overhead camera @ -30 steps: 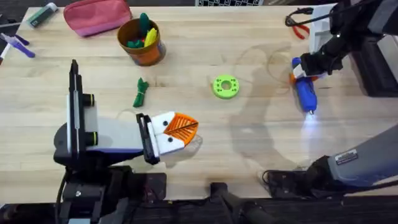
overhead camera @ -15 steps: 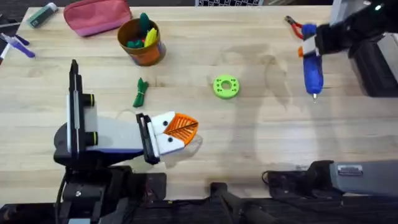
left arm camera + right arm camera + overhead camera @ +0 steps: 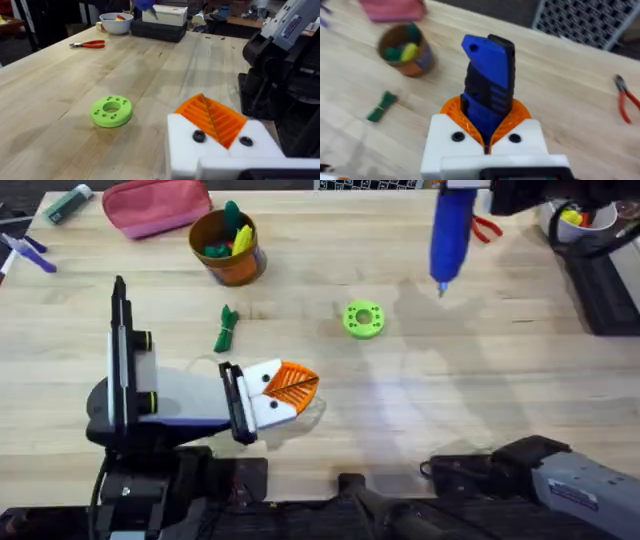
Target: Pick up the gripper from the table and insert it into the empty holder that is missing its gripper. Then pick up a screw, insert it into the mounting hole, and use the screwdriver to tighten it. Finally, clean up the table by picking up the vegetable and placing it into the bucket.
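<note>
My right gripper (image 3: 487,120) is shut on the blue screwdriver (image 3: 450,235) and holds it in the air over the back of the table, right of centre, with its silver bit pointing toward the table's front. In the right wrist view the screwdriver (image 3: 489,75) stands between the orange pads. My left gripper (image 3: 300,385) rests low near the front left, its orange ribbed pads (image 3: 210,117) pressed together on nothing. A dark screw head (image 3: 199,135) sits in each white mount. The green vegetable (image 3: 227,330) lies on the wood, short of the orange-brown bucket (image 3: 232,265). No loose gripper or empty holder is in view.
A green ring (image 3: 362,319) with small holes lies mid-table. The bucket holds green and yellow toy pieces. A pink pouch (image 3: 155,205) lies at the back left. Red-handled pliers (image 3: 485,228) and a white bowl (image 3: 575,218) sit at the back right.
My right arm has lifted the screwdriver off the right side of the table and carried it back and to the left. The left arm has not moved.
</note>
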Tool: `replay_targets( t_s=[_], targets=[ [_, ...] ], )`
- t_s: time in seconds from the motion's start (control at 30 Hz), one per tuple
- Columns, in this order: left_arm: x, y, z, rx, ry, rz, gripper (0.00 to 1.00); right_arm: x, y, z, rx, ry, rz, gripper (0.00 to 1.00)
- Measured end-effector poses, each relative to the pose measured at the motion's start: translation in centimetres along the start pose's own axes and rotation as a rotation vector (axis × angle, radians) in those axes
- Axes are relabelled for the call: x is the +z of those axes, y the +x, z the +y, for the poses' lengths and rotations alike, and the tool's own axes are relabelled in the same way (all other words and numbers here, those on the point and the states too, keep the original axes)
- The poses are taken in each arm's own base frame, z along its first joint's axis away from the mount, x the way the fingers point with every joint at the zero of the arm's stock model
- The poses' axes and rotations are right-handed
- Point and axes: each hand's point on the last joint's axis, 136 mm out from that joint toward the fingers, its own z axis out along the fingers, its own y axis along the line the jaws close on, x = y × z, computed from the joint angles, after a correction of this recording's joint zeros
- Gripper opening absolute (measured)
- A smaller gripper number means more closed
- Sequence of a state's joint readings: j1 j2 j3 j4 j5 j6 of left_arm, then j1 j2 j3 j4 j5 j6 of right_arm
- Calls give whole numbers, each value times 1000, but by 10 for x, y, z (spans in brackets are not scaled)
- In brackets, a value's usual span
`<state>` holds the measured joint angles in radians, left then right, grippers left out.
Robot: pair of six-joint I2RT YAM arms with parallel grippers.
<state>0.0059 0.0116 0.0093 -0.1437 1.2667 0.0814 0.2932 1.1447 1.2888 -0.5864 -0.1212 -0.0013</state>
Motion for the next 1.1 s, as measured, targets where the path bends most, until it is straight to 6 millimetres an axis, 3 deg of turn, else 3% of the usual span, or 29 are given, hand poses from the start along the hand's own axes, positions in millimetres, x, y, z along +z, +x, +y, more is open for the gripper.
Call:
replay_targets(
  t_s=[0.37,0.7,0.97,1.1],
  targets=[
    [0,0,0,-1,0,0,17,-25,-43,92,-47,-254,-196,25],
    [0,0,0,0,0,0,17,-67,-74,179,-132,-583,-377,25],
    [0,0,0,0,0,0,17,-98,-95,210,-171,-718,-515,25],
    [0,0,0,-1,0,0,17,-106,-93,218,-187,-774,-517,25]
  ],
)
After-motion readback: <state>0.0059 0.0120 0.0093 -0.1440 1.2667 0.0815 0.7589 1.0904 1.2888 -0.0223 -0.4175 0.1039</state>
